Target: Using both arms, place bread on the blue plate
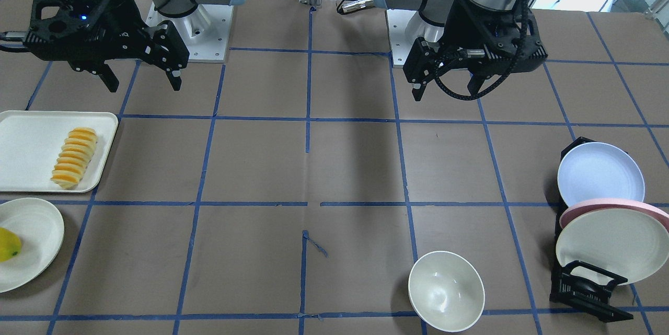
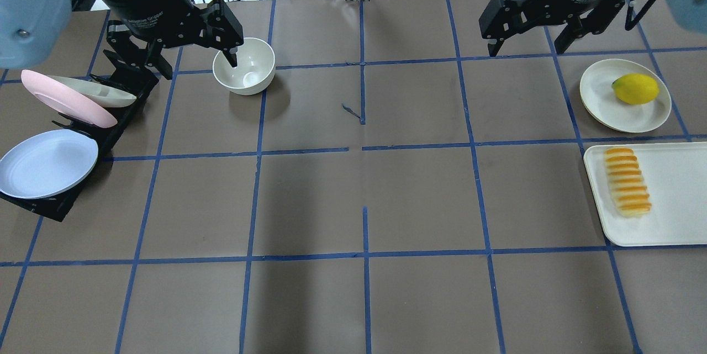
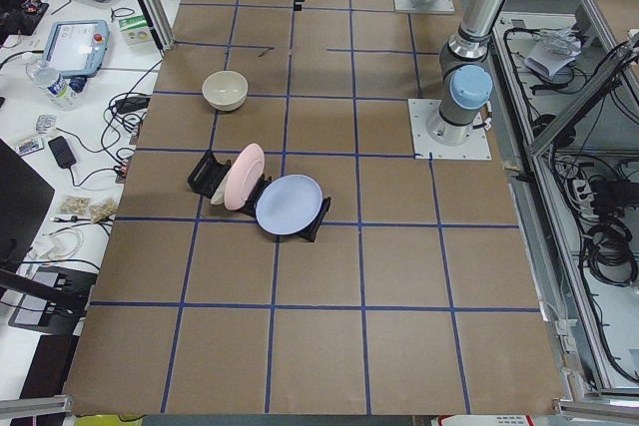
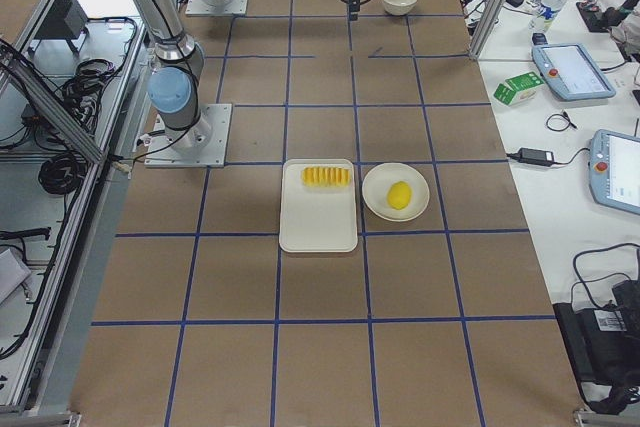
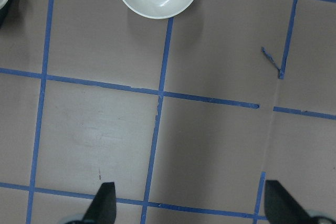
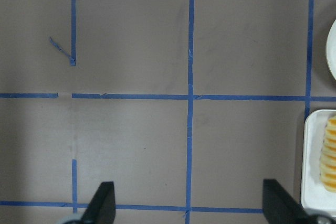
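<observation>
Hanging above the brown, blue-taped surface (image 2: 364, 205), the left tool (image 2: 199, 65) is held released. Its two black fingers are spread wide, and only bare surface is seen between them in the left wrist view. A cream bowl (image 2: 251, 75) is seen just beyond it. The right tool (image 2: 526, 49) is likewise held released above the surface, fingers parted and nothing gripped.

The bread (image 2: 627, 181) is laid flat on a white tray (image 2: 674, 221) at the robot's right end of the surface. It is set along the tray's side nearest the middle and is touched by neither tool. Beside the tray, on the side away from the robot, a yellow fruit (image 2: 635, 89) is set on a cream plate (image 2: 599, 94).

The blue plate (image 2: 47, 163) is propped tilted in a black rack (image 2: 47, 209) at the robot's left end, in the slot nearest the robot and well apart from the bread. A pink plate (image 2: 61, 97) and a second cream plate (image 2: 110, 97) are stood behind it in the same rack. The middle of the surface is left between the bread and the blue plate.
</observation>
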Motion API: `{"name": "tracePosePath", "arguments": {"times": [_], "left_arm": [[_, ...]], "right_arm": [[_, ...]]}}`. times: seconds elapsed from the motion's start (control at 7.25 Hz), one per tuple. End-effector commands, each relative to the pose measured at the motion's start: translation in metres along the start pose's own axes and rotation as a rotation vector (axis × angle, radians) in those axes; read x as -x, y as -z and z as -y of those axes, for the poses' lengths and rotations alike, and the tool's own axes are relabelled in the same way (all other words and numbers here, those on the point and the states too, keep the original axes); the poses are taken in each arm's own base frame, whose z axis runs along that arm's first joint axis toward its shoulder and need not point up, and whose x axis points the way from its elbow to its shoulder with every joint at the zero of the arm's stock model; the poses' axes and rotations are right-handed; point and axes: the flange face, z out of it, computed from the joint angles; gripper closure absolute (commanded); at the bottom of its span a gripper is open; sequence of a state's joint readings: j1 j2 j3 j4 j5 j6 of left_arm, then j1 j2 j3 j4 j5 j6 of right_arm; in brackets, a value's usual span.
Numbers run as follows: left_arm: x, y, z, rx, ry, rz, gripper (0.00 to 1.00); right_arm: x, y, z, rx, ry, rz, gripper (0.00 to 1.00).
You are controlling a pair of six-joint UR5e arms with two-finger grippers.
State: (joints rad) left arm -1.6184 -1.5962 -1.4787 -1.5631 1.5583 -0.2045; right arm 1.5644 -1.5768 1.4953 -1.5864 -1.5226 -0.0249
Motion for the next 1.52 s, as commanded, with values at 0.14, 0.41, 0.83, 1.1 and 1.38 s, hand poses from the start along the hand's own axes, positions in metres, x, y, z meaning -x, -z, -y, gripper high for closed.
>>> {"name": "tracePosePath", "arguments": {"times": [0.14, 0.41, 0.83, 1.1, 1.38], "left_arm": [[0.001, 0.001, 0.000, -0.003, 0.001, 0.003, 0.00], [0.065, 0.011, 0.015, 0.001, 0.124, 0.056, 0.00], [0.261, -0.006, 0.050, 0.052, 0.490, 0.089, 0.00], [0.331, -0.046, 0.052, 0.139, 0.554, 0.136, 0.00], [0.414, -0.093, 0.041, 0.218, 0.596, 0.165, 0.00]], "right_arm": [[-0.016, 0.029, 0.003, -0.052, -0.048, -0.022, 0.00], [-0.026, -0.009, -0.009, 0.169, -0.079, -0.016, 0.00], [-0.045, -0.047, -0.007, 0.268, -0.066, -0.144, 0.00], [-0.094, -0.087, -0.009, 0.309, -0.136, -0.167, 0.00], [-0.189, -0.170, -0.027, 0.271, -0.136, -0.143, 0.00]]}}
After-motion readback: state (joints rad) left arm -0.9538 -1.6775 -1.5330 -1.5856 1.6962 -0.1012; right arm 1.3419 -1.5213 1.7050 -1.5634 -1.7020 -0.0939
